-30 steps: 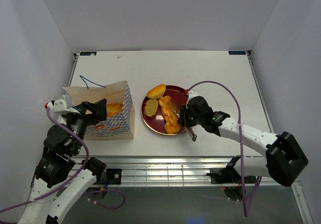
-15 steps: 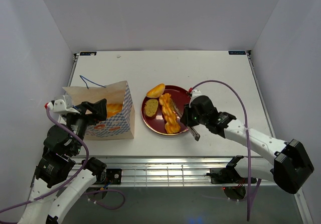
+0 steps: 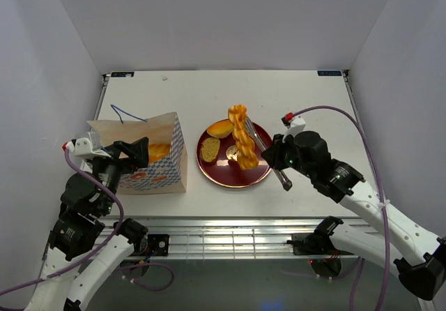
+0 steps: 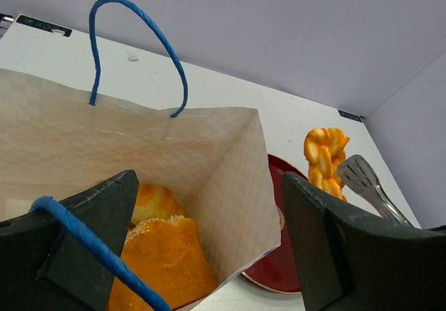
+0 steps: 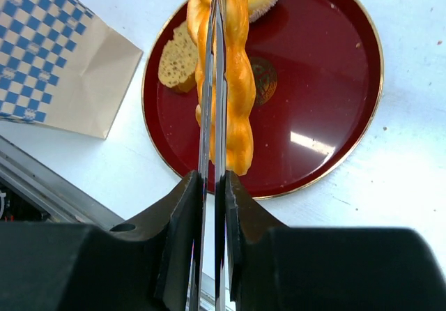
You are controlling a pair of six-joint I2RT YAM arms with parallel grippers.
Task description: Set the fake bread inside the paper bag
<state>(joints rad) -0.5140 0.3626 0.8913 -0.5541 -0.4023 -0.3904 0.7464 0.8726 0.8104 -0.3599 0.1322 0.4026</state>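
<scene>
Braided stick [image 3: 242, 138] pinched by tongs [image 3: 256, 137], in right tool [image 5: 210, 180]

White left arm [image 3: 97, 266] and white right arm [image 3: 380, 203], chunky black joints, looping purple cables [image 3: 334, 110], matte black wedge-shaped fingers [image 4: 327, 248], white red-tipped plugs [image 3: 293, 123] at the wrists, small green light [image 3: 290, 161] on the right.
</scene>
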